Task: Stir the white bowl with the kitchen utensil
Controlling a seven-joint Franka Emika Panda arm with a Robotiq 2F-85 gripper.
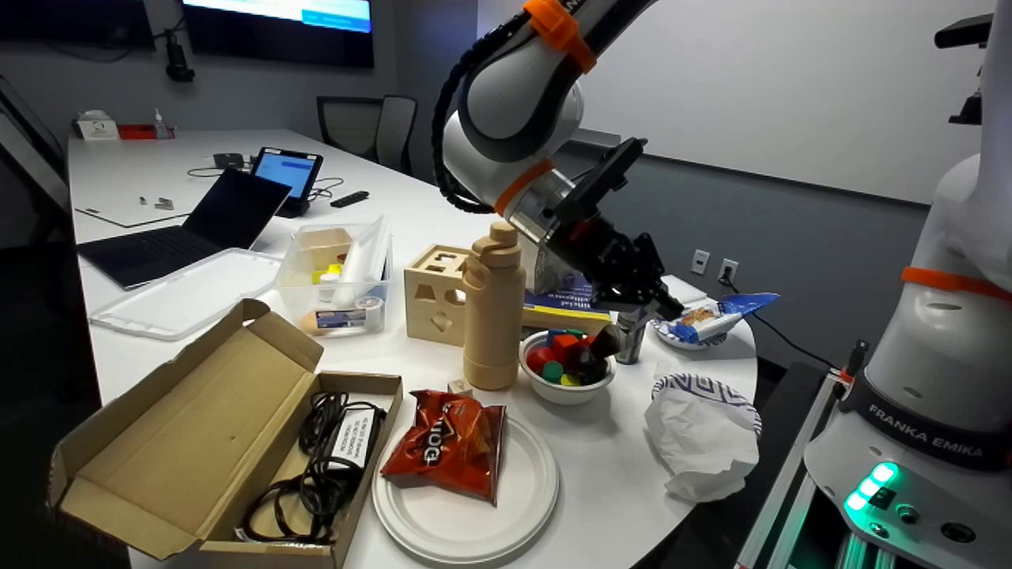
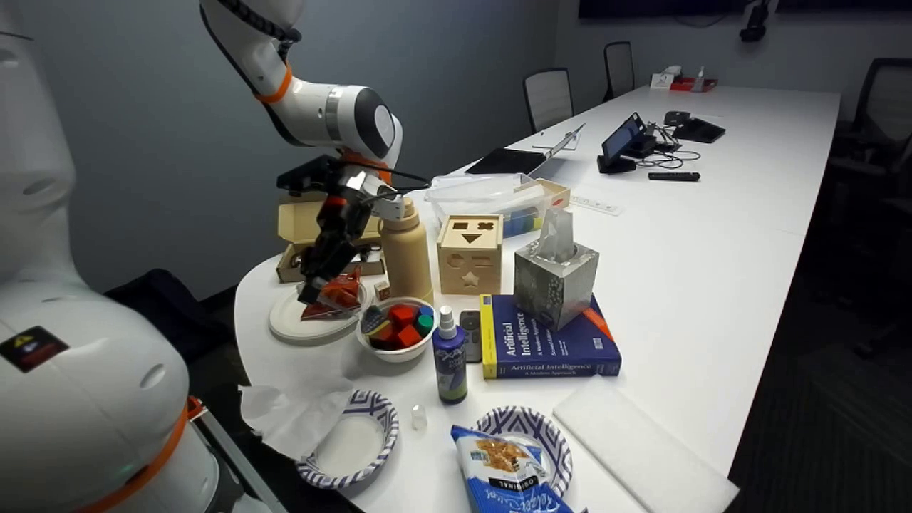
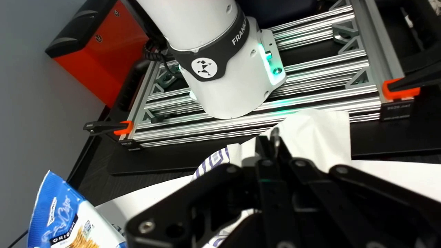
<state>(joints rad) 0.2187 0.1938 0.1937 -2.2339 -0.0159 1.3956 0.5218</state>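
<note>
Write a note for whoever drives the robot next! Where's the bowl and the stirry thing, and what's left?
Tool: shut on the spatula, by its handle.
White bowl: beside the tan bottle, colored pieces inside.
Done: spatula gripped, its dark head at the bowl. Can't tell if it touches the pieces.
Left: the stirring; still pictures can't show whether any has happened.

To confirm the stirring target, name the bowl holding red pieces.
The plain white bowl beside the tan bottle. The blue-bag bowl and paper-draped bowl have patterned rims and show none.
</note>
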